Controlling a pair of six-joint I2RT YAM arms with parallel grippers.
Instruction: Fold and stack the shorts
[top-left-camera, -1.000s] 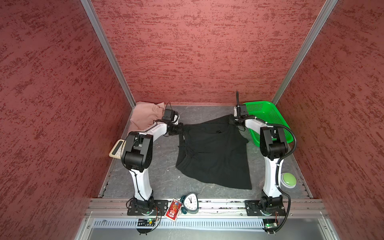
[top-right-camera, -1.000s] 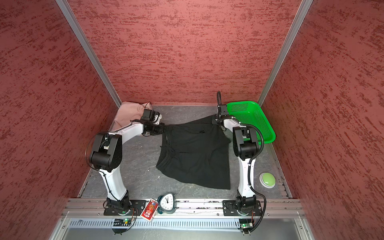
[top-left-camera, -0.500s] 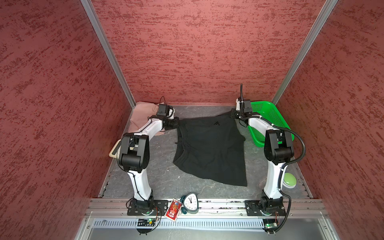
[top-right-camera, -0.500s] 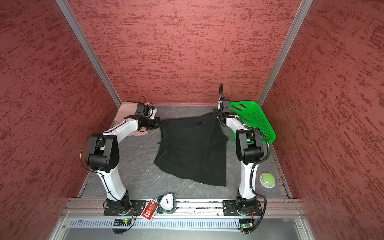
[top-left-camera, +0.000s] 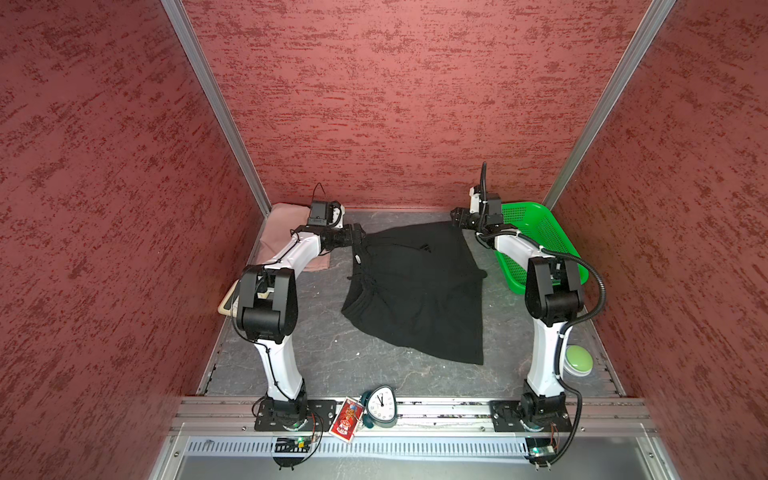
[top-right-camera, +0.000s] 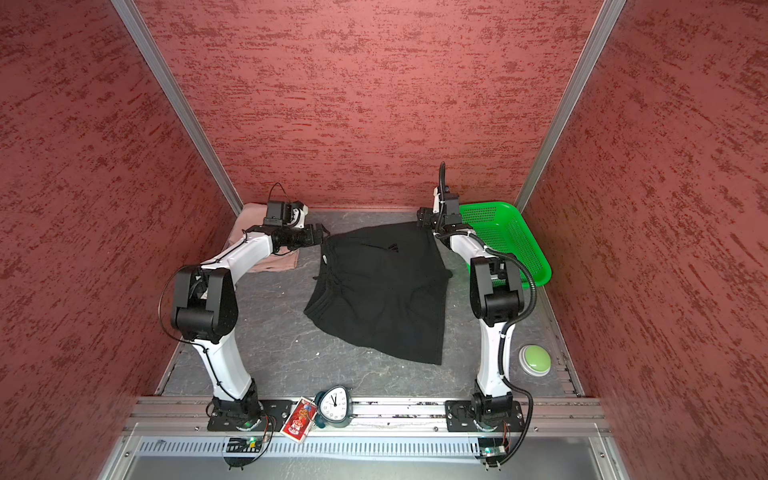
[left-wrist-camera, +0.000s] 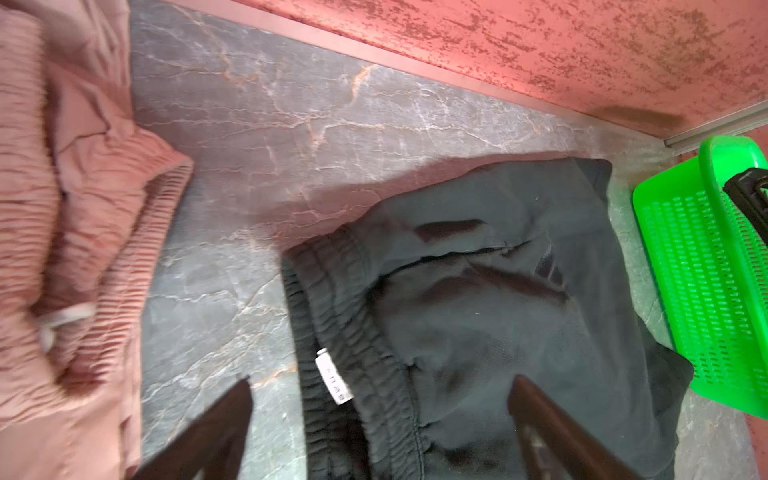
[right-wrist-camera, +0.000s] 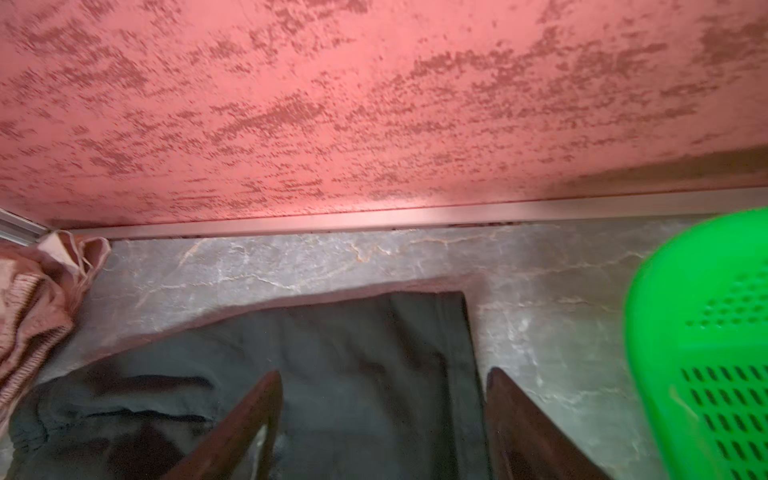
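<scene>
The black shorts (top-left-camera: 415, 291) (top-right-camera: 382, 291) lie spread on the grey table, waistband toward the left, small logo near the far edge. My left gripper (top-left-camera: 357, 235) (left-wrist-camera: 380, 382) hovers open over the waistband's far corner, its white label (left-wrist-camera: 334, 380) between the fingers, gripping nothing. My right gripper (top-left-camera: 457, 216) (right-wrist-camera: 382, 374) stands open above the far right corner of the black cloth (right-wrist-camera: 353, 365), holding nothing. The pink shorts (top-left-camera: 282, 224) (left-wrist-camera: 62, 208) lie bunched in the back left corner, partly under my left arm.
A green perforated basket (top-left-camera: 536, 232) (left-wrist-camera: 706, 270) stands at the back right, close to my right arm. A green button (top-left-camera: 577, 359) sits at the right edge. A clock (top-left-camera: 382, 405) and a red card (top-left-camera: 347, 419) rest on the front rail. Red walls enclose three sides.
Both grippers drew the black shorts' far edge toward the back wall, then opened and let go. The cloth now lies flat on the table.
</scene>
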